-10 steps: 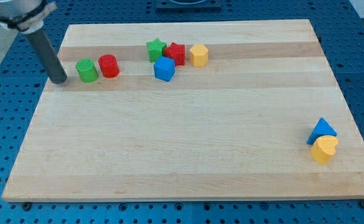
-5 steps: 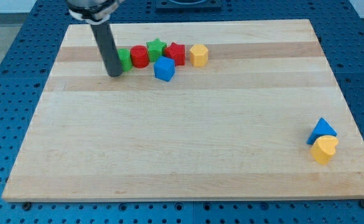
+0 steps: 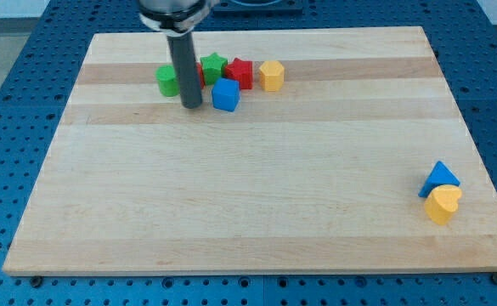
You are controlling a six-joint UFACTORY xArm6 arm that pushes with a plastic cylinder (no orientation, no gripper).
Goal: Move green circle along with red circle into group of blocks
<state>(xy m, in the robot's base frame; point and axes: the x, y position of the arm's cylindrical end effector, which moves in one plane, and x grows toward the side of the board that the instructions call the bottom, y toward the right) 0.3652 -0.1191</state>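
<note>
The green circle (image 3: pixel 166 81) sits near the view's top, left of the rod. The red circle (image 3: pixel 200 75) is mostly hidden behind the rod; only a red sliver shows against the green star (image 3: pixel 213 67). The red star (image 3: pixel 240 73), yellow hexagon (image 3: pixel 271 75) and blue cube (image 3: pixel 225 94) form the group to the right. My tip (image 3: pixel 192 105) rests on the board just below the two circles and left of the blue cube.
A blue triangle (image 3: pixel 440 178) and a yellow heart (image 3: pixel 442 204) lie together near the wooden board's (image 3: pixel 248 195) right edge. Blue perforated table surrounds the board.
The rod swept rightward from the board's left edge, pushing the green and red circles right toward the stars. It has since passed right of the green circle, its tip now beside the blue cube.
</note>
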